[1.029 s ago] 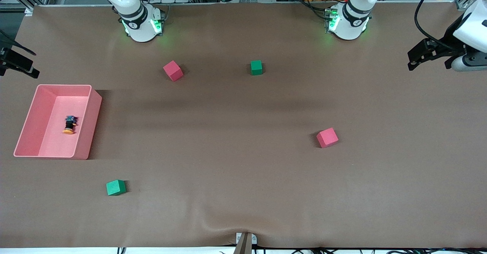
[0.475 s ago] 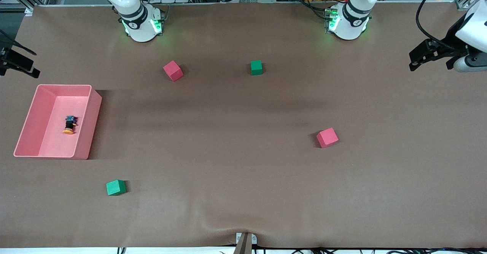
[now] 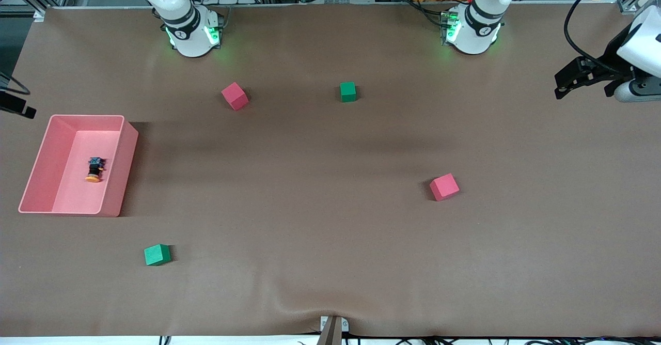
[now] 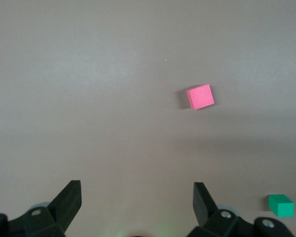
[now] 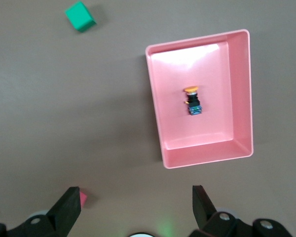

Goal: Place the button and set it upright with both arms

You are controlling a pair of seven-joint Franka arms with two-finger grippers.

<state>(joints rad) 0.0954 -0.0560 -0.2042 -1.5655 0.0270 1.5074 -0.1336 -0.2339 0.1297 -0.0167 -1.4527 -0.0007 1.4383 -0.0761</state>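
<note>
Both pairs of jaws stand wide and hold nothing. The right gripper point(image 5: 133, 207) hangs over the surface point(image 3: 330, 221) just beside the pink tray point(image 5: 240, 94); the left gripper point(image 4: 137, 205) hangs over the surface at the opposite end. Since a second ago the right gripper's tip has slid toward the view's edge, and the left has barely shifted. The button point(image 3: 94, 169) lies on its side in the tray, unmoved. Two red cubes point(image 3: 235, 96) and two green cubes point(image 3: 156, 254) are scattered on the brown surface.
</note>
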